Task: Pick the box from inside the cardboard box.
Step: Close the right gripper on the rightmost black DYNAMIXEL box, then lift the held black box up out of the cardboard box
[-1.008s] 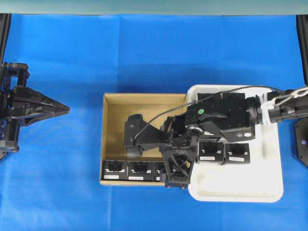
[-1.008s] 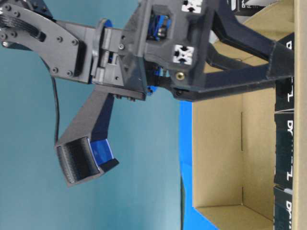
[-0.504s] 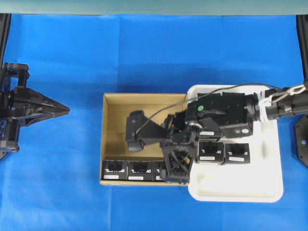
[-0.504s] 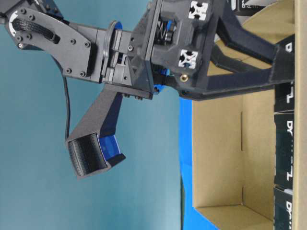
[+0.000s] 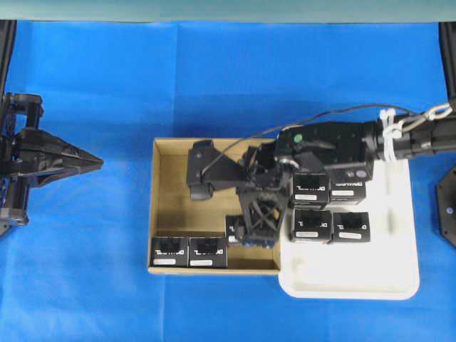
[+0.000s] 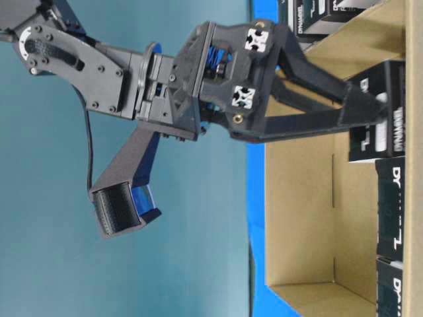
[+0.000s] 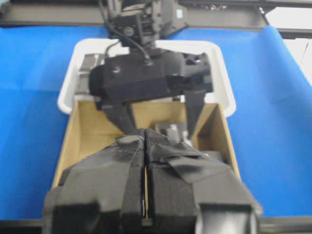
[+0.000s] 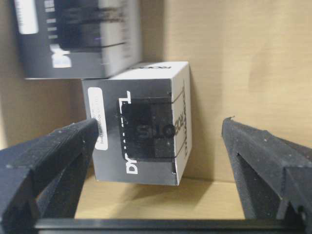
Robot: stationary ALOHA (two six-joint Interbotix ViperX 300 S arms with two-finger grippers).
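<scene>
brown cardboard box walls flank the box; right fingers spread, left fingers pressed together.

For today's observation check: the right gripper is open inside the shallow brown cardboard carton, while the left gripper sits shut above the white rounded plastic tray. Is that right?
No. The overhead view shows the left gripper shut above the blue cloth at the far left, clear of the white rounded plastic tray. The right gripper is open inside the shallow brown cardboard carton.
</scene>
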